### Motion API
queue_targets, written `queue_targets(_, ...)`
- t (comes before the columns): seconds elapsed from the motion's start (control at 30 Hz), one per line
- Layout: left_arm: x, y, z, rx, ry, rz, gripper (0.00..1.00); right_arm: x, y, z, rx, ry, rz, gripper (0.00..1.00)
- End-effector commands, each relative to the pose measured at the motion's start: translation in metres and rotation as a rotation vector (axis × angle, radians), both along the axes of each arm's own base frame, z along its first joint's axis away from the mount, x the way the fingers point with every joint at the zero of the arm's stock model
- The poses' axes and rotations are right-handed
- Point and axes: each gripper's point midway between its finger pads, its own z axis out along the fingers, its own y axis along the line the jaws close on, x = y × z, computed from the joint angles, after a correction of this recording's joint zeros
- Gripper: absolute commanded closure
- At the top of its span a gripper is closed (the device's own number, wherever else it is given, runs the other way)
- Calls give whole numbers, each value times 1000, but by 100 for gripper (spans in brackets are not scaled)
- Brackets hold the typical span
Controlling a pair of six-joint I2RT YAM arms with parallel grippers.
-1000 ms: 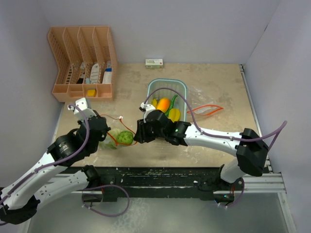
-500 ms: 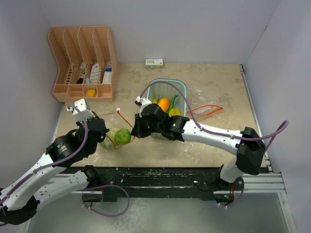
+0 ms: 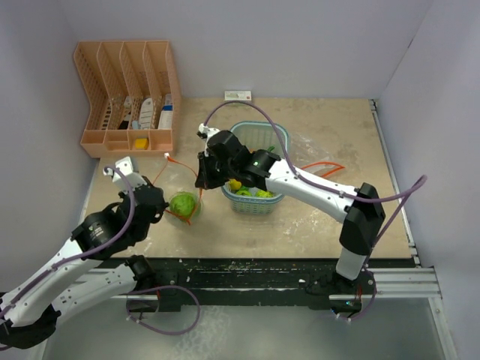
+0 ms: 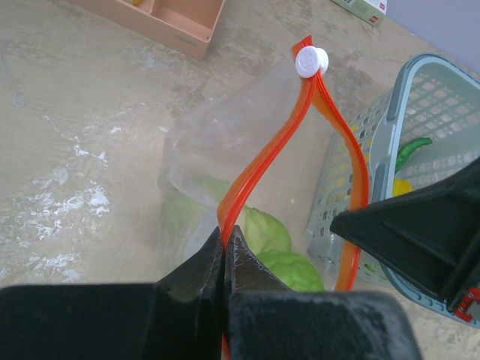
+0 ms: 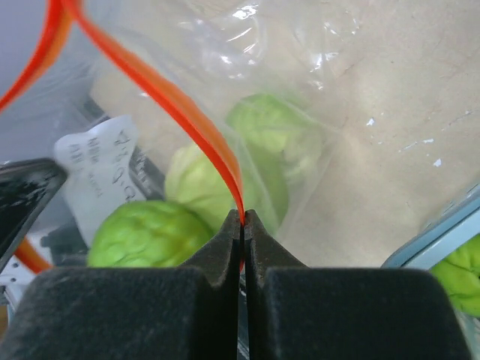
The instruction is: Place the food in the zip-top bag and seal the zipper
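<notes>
Top: the bag with cabbages hangs left of the basket, which holds other food. Left wrist: the left gripper pinches one zipper strip. Right wrist: the right gripper clamps the opposite strip. Pulling too hard could slip a thin strip free and collapse the mouth.

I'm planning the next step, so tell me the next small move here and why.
Probably draw the right gripper slightly away from the left gripper to spread the mouth. Each is shut on one side of the orange zipper strip of the zip-top bag. Cabbages already lie inside, while a chili and yellow fruit wait in the basket.
</notes>
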Motion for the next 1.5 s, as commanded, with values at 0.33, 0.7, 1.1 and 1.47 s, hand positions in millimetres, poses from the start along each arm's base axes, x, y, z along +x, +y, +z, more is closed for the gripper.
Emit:
queue_targets(0.33, 19, -8, 3, 60, 6, 65, 100, 23, -3, 38, 41, 9, 137, 100)
queue_targets(0.7, 17, -6, 82, -48, -159, 3, 100, 9, -14, 112, 149, -97, 172, 100)
queue_targets(1.1, 13, -31, 29, -50, -23, -83, 100, 15, -10, 86, 135, -58, 202, 100)
queue_targets(1.47, 51, -41, 8, 70, -25, 29, 100, 93, -2, 30, 31, -71, 62, 100)
